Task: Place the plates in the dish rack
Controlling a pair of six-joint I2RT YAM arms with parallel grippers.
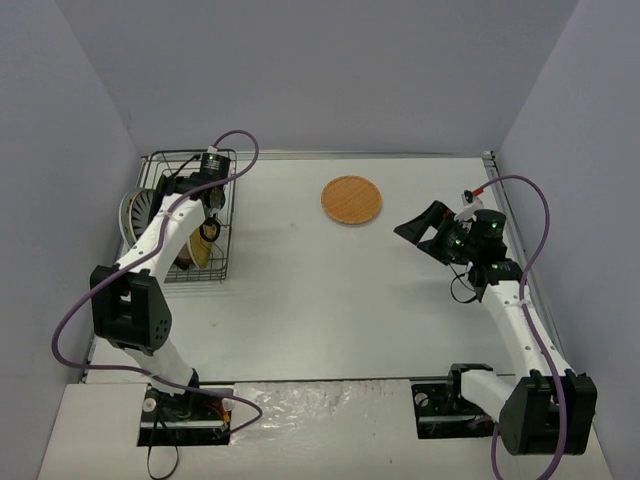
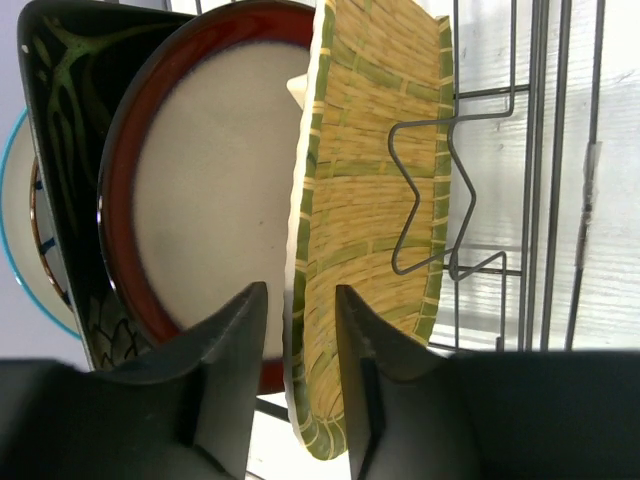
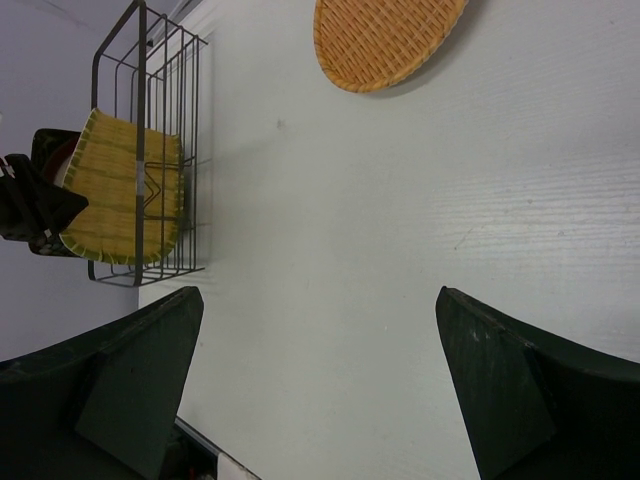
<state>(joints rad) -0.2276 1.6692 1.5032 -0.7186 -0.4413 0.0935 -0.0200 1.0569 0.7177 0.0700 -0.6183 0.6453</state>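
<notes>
left hand (image 2: 300, 305), fingers slightly parted, straddles the striped oblong plate (image 2: 380, 130) standing in the dish rack (image 3: 170, 70), upper left; right hand (image 3: 320, 390) spread wide.

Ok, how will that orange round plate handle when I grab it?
Probably stiff and light: the orange plate looks thin and shallow. Lying flat on the smooth table, it may slide when nudged, and its low rim offers little purchase.

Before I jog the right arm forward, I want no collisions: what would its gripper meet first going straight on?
Probably bare table, between the dish rack and the orange plate; the open right gripper points at neither, though depth is unclear.
</notes>
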